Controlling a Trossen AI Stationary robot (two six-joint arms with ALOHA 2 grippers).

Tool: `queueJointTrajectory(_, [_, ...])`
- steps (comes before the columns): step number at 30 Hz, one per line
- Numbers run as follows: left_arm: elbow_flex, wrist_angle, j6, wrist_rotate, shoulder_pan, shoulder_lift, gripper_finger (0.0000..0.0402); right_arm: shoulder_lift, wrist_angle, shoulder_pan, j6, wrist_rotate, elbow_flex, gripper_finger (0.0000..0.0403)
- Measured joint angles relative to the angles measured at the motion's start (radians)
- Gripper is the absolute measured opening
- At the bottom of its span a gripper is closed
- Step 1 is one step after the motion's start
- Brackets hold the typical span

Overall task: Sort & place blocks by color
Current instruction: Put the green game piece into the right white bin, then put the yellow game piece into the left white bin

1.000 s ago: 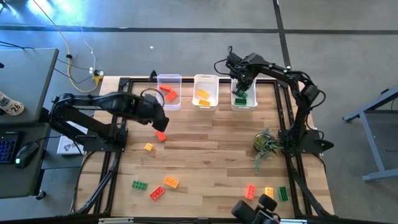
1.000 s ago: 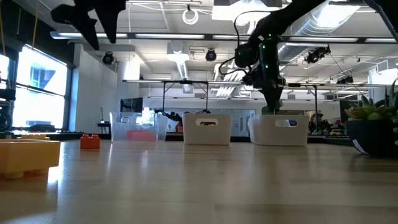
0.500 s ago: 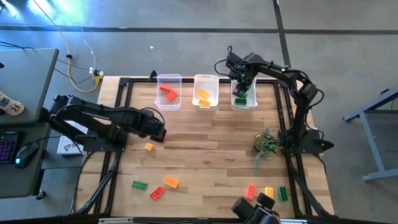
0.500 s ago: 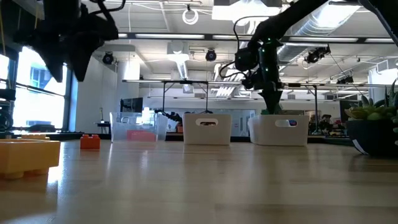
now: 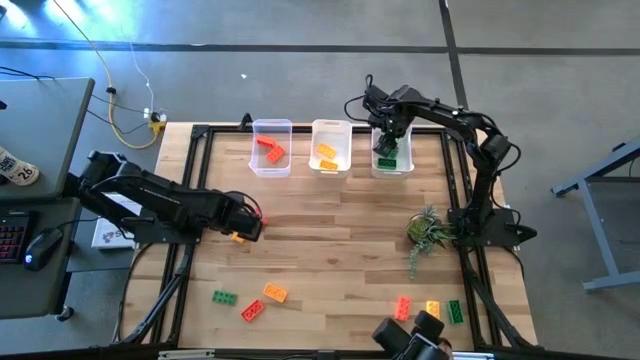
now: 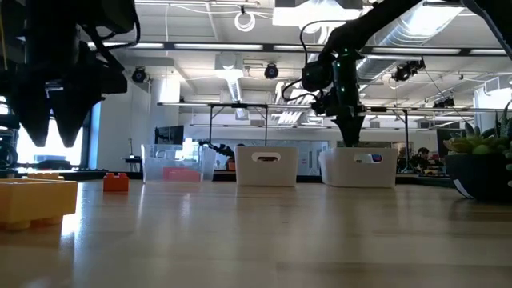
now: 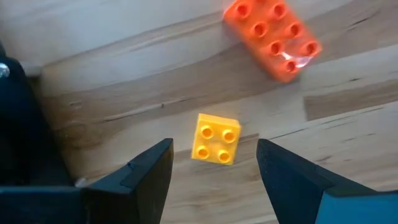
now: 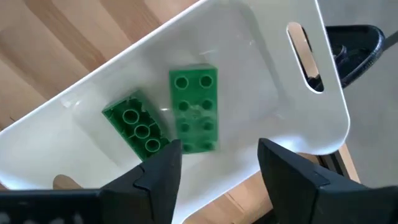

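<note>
Fingers apart on both arms: the left gripper straddles a yellow four-stud block, untouched, with a red eight-stud block at its 1 o'clock. The right gripper hangs empty over the rightmost bin, which holds two green blocks.

Table: light wood planks, black frame. Arms: dark. Three bins: clear to white; left bin held red blocks, middle bin orange-yellow blocks, right bin two green blocks. Yellow four-stud block and red-orange eight-stud block lay on wood. Near edge: green, orange, red blocks; another red, yellow, green trio. Plant sprig: green.
</note>
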Motion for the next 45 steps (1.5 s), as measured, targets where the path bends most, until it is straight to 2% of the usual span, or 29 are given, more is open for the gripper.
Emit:
queueJointTrajectory(16, [-0.129, 0.193, 0.001, 0.041, 0.000, 0.001, 0.0220, 0.000, 0.021, 0.001, 0.027, 0.012, 0.000, 0.0207])
queueJointTrajectory(34, [-0.250, 0.276, 0.053, 0.044, 0.001, -0.001, 0.0220, 0.000, 0.010, 0.001, 0.107, -0.005, 0.004, 0.0207])
queueJointTrajectory(45, [-0.269, 0.280, 0.117, 0.021, 0.007, -0.002, 0.0190, 0.000, 0.012, 0.003, 0.232, -0.030, 0.004, 0.0207])
